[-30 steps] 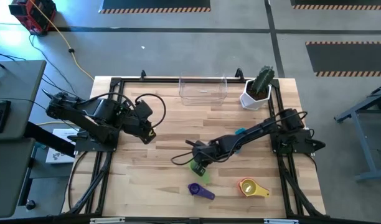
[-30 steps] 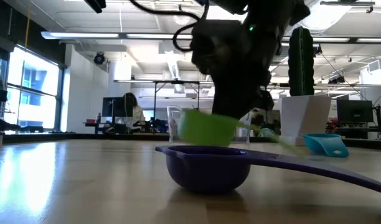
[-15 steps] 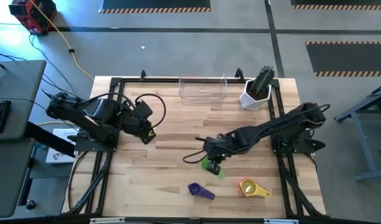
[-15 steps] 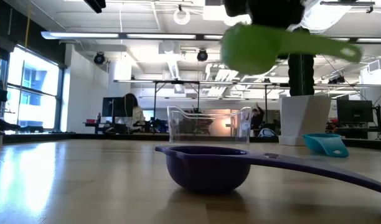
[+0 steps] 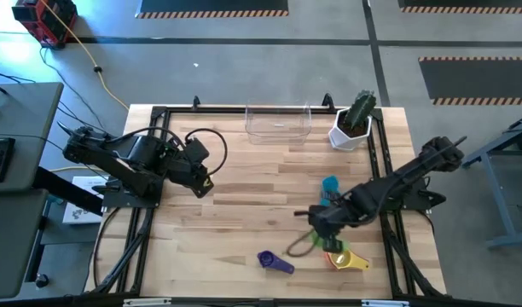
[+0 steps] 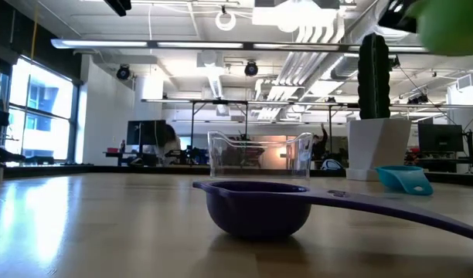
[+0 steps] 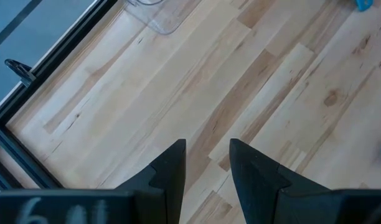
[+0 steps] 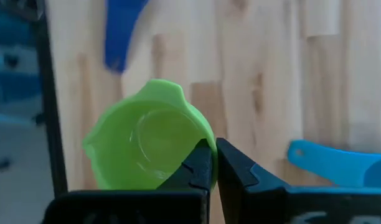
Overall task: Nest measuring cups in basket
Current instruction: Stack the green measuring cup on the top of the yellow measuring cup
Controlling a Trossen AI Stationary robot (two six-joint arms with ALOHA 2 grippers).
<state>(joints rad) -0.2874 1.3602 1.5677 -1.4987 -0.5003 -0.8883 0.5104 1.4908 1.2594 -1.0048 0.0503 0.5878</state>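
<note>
My right gripper is shut on the green measuring cup, which is up in the air and shows at the low view's top right. It hovers just left of the yellow cup, which sits inside a red one. The purple cup stands on its bottom and the teal cup lies tipped on the table. The clear basket sits at the far edge. My left gripper waits open at the left. My right gripper pinches the green cup by its rim on the side nearest the wrist, between both fingers, coming from above. The fingers hide the handle. The cup is lifted clear of the table, mouth up toward the camera.
A white pot with a green cactus stands right of the basket at the far right corner. A black frame runs round the table. Bare wood lies between the two arms.
My right gripper has carried the green cup up off the table and toward the right edge, from beside the purple cup to just left of the yellow cup. In the low view the cup has risen from table height to the top right corner. The gripper stayed shut.
</note>
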